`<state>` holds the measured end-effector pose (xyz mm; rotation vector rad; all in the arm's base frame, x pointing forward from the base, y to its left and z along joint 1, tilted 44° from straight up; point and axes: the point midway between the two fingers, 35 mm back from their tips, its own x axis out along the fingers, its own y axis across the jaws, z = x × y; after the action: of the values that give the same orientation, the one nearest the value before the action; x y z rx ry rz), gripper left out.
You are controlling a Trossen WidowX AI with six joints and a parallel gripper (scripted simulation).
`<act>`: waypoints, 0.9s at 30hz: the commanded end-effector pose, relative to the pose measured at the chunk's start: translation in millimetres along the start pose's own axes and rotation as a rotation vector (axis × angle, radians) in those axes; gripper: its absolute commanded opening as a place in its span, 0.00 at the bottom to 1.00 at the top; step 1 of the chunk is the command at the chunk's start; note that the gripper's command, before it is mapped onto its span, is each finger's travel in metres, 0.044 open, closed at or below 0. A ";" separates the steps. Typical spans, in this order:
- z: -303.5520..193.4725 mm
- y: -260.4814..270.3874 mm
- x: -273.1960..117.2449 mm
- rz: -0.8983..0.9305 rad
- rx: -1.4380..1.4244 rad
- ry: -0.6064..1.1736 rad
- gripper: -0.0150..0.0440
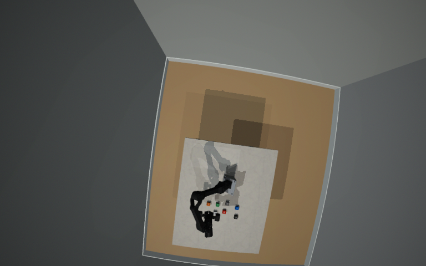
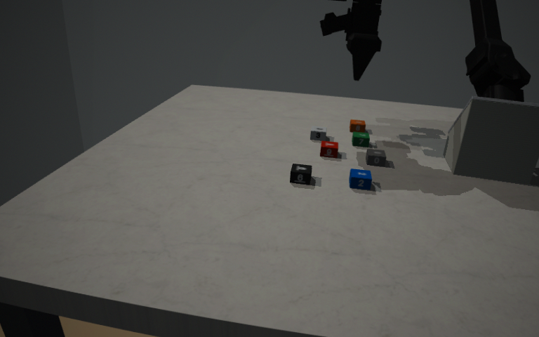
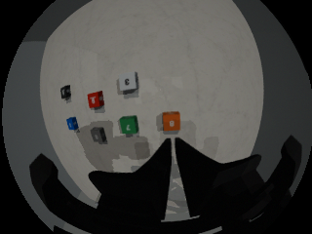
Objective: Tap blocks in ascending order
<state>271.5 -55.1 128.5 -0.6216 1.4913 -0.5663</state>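
Observation:
My gripper is shut and empty, its tips together in the air above the table, near the orange block in the wrist view. The orange block shows 8. The green block shows 7. The white block shows 3. The red block shows an underlined 9. The dark grey block shows 0. The blue block shows 2. The black block shows an underlined 6.
The pale marble table carries all the blocks. A grey box-shaped base stands under the arm, beyond the grey block. The green block lies between the orange and grey blocks. Arm shadows fall across part of the table.

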 end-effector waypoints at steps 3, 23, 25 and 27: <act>-4.9 -6.1 66.4 -0.011 -0.001 0.011 0.29; -5.3 -6.5 90.4 -0.012 0.000 0.011 0.29; -5.5 -6.6 93.5 -0.012 0.000 0.011 0.29; -5.7 -6.7 96.7 -0.013 0.000 0.011 0.29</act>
<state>267.6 -122.7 67.3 -0.6234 1.4963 -0.5812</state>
